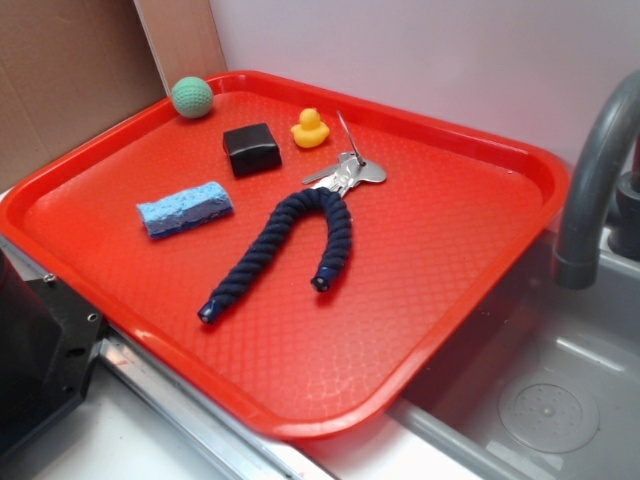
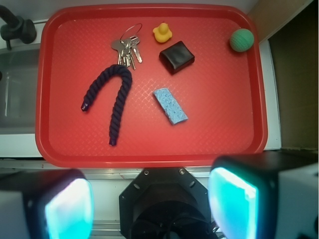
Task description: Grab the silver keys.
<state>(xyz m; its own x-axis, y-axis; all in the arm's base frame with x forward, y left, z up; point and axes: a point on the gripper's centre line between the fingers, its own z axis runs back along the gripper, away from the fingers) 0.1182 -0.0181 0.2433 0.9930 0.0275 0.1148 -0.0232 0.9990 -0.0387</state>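
Observation:
The silver keys point(image 1: 348, 172) lie flat on the red tray point(image 1: 440, 250), at the bend of a dark blue rope point(image 1: 290, 245) and right of a yellow duck point(image 1: 310, 129). In the wrist view the silver keys point(image 2: 127, 49) rest near the tray's far edge, touching the top of the rope point(image 2: 110, 97). My gripper point(image 2: 152, 206) hangs high above the tray's near side, far from the keys. It is open, its two glowing pads point(image 2: 233, 206) wide apart with nothing between them. The gripper does not show in the exterior view.
On the tray point(image 2: 55, 99) also sit a black box point(image 2: 176, 56), a blue sponge point(image 2: 170, 105), a duck point(image 2: 162, 33) and a green ball point(image 2: 241, 40). A grey faucet point(image 1: 590, 190) and sink basin point(image 1: 545, 400) stand beside the tray. The robot base point(image 1: 35, 350) is at the left front.

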